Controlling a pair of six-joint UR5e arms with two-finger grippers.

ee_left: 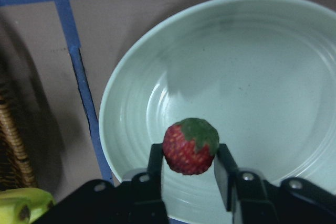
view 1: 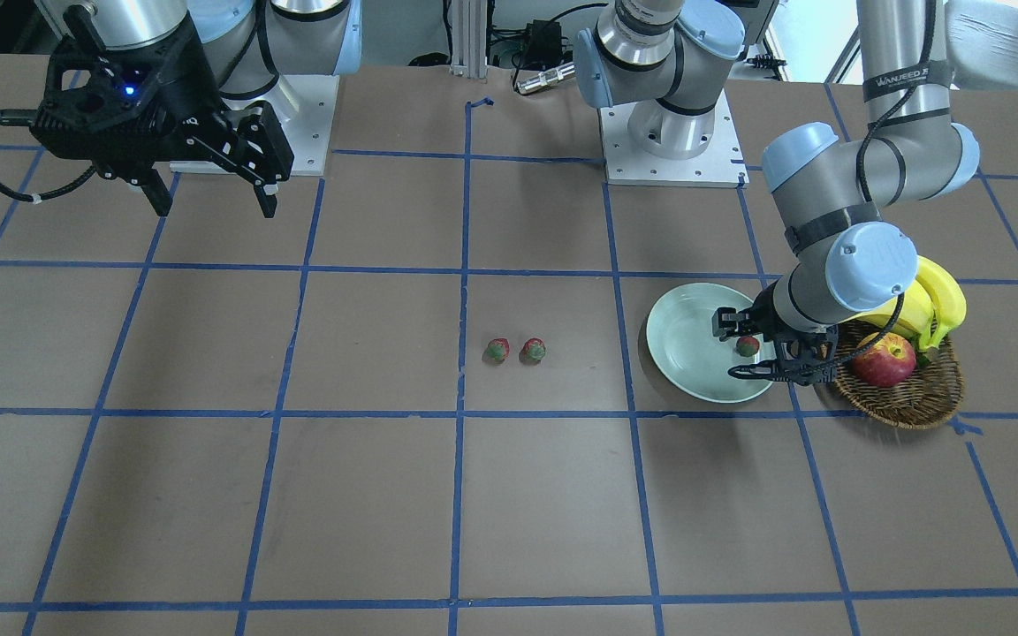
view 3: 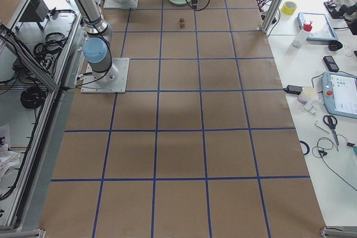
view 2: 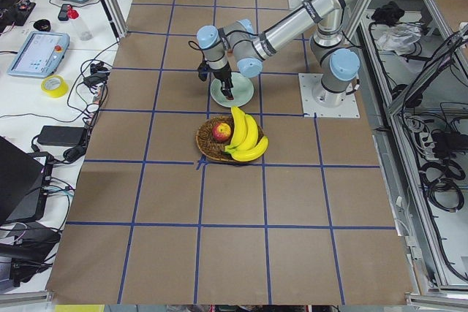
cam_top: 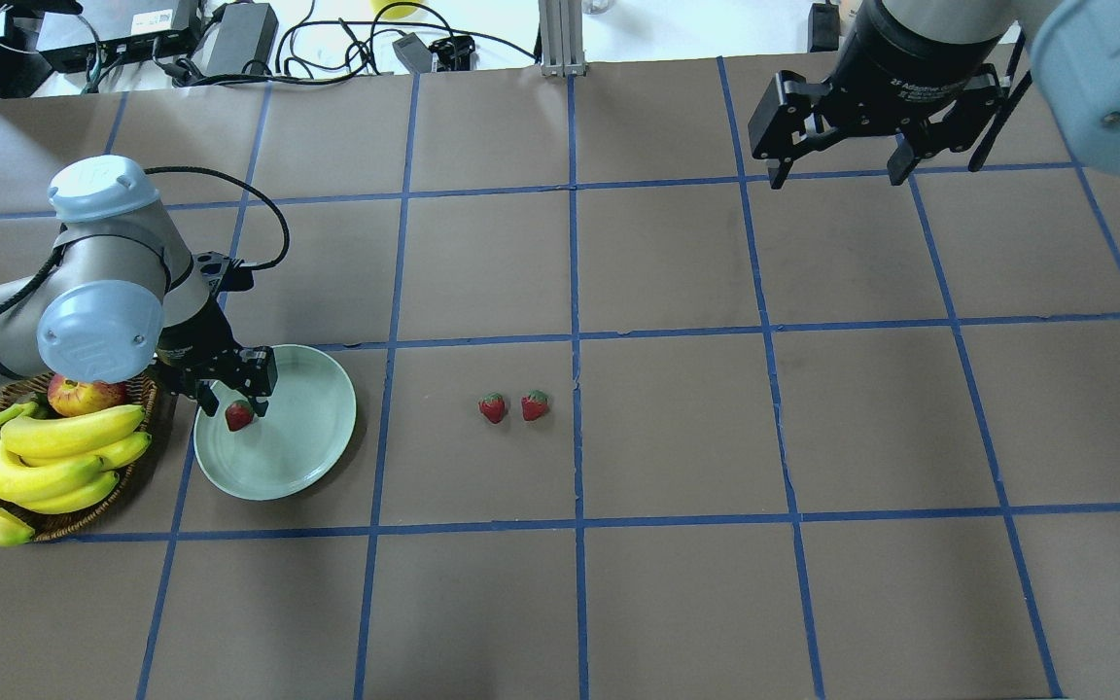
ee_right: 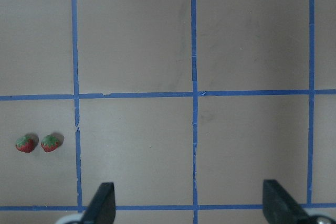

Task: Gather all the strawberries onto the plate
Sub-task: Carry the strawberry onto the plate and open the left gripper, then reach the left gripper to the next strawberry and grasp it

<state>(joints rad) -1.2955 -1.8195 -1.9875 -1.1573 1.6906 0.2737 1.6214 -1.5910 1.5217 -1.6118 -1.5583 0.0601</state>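
The left gripper (ee_left: 190,157) is opening its black fingers around a small red strawberry with a green cap (ee_left: 189,144), over the round pale mint plate (ee_left: 262,72), towards the rim by the brown wicker basket (view 1: 902,402). Farther out, a second strawberry (cam_top: 493,407) and a third strawberry (cam_top: 535,404) lie side by side on the brown taped table (cam_top: 677,583), well apart from the plate. Beyond them the right gripper (cam_top: 837,177) hangs spread wide, holding nothing.
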